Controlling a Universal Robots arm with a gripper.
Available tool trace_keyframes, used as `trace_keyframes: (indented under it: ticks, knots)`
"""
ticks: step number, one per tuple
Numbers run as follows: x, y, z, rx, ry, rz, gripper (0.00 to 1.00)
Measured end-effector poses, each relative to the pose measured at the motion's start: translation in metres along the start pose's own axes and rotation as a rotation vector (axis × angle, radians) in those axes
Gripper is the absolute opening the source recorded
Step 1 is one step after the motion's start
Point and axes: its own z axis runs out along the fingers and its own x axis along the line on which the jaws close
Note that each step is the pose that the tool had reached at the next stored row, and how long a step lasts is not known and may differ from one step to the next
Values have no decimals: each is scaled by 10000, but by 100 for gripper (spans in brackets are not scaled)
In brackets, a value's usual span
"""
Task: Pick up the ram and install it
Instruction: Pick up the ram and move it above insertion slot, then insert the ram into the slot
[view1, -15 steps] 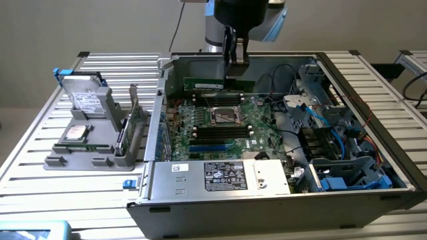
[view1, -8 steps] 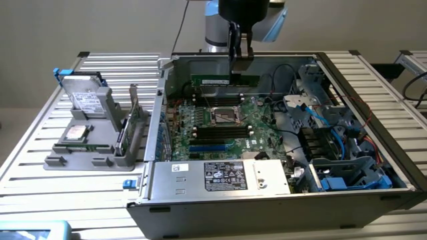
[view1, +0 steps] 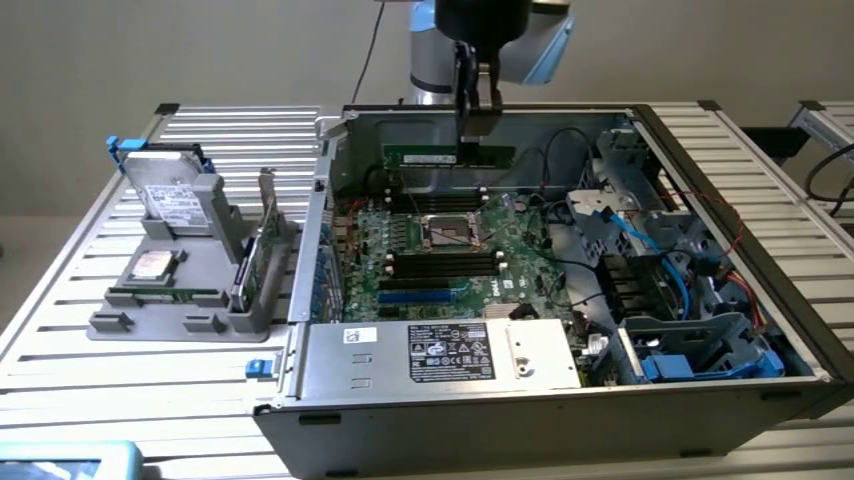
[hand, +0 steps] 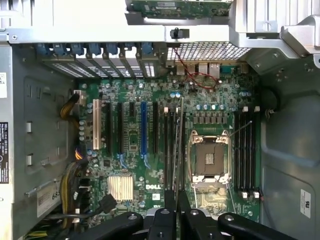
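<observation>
My gripper (view1: 478, 130) is clenched on the ram (view1: 447, 157), over the mobo (view1: 414, 240) in the open case (view1: 534, 430). Wrist cam: stick edge-on, chips hidden, fingertips in view. Count: 1 stick gripped, 1 CPU socket (view1: 454, 232), 2 slot banks flanking it.
</observation>
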Motion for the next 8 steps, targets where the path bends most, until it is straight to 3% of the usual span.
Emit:
trace_keyframes:
  ticks: [8]
  knots:
    - [-141, 1, 87, 1, 39, -54, 14]
